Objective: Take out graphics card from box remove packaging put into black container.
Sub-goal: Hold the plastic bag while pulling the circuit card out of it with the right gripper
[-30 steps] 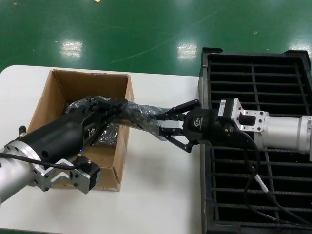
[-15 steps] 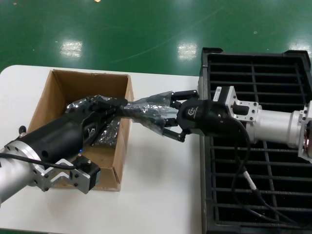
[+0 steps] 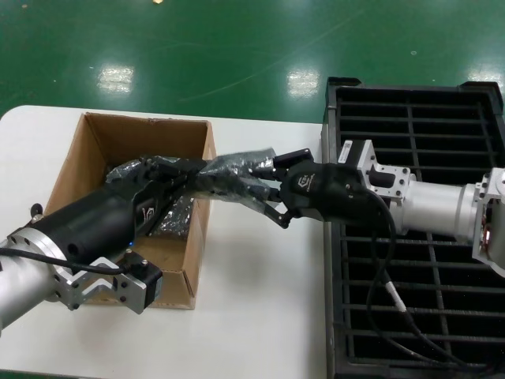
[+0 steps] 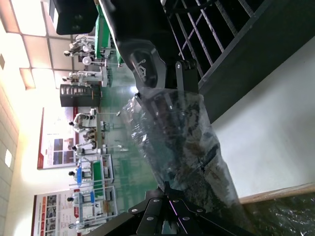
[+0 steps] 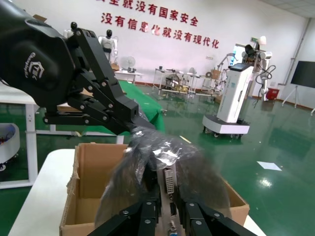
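While the left arm holds one end and the right reaches into the other, the packaging [image 3: 233, 175] hangs in the air as a long crinkled sleeve, its long axis running sideways from over the box [image 3: 102, 154] towards the black container [image 3: 418, 158]. It's shiny grey-blue plastic, wrinkled and see-through. The left gripper [image 3: 189, 175] reaches across the box's near wall and is clamped on the box-side end of the bag; the right gripper [image 3: 264, 183] comes in from over the black container, fingers closing inside the other end. Look at the right wrist view: the graphics card [image 5: 170, 189] shows inside the bag, its silver metal bracket with a pale port facing that camera, so the card lies lengthwise between the two grippers. Brown corrugated cardboard, plain walls, open top, that's the box, sitting on the white table [image 3: 260, 316]. Beside it the container is black plastic, ribbed with thin parallel slats into narrow slots.
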{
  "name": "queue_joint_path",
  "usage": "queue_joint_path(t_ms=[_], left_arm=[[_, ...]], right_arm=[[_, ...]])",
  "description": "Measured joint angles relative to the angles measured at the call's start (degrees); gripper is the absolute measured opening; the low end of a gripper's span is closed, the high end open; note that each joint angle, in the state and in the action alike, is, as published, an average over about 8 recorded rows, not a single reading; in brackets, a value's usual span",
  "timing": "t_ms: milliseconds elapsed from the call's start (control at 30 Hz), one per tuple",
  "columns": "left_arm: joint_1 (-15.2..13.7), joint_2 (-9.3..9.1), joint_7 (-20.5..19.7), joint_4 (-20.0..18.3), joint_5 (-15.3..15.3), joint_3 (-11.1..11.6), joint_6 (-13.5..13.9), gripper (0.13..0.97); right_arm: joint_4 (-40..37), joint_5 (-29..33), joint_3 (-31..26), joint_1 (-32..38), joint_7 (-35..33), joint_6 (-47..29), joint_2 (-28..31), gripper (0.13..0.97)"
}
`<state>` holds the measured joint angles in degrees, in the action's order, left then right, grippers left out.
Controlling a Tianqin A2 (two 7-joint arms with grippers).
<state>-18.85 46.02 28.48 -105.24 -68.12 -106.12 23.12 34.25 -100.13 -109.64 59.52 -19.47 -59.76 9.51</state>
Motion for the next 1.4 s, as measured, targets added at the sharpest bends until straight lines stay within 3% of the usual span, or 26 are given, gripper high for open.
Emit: queue_joint_path(t_ms=[267, 767, 1400], left_arm=[[0.00, 0.00, 0.00, 0.00, 0.00, 0.00, 0.00, 0.140], [0.00, 0.00, 0.00, 0.00, 0.00, 0.00, 0.00, 0.140], [0.00, 0.00, 0.00, 0.00, 0.00, 0.00, 0.00, 0.140]], right_arm=[[8.59, -0.22, 0.04, -3.87, 3.47, -0.09, 2.91, 0.190], [26.62, -1.61, 1.41, -11.72, 7.82, 1.58, 10.78, 0.187], [51.68, -5.09, 11.34, -25.71, 10.01, 8.98, 26.48, 0.187]])
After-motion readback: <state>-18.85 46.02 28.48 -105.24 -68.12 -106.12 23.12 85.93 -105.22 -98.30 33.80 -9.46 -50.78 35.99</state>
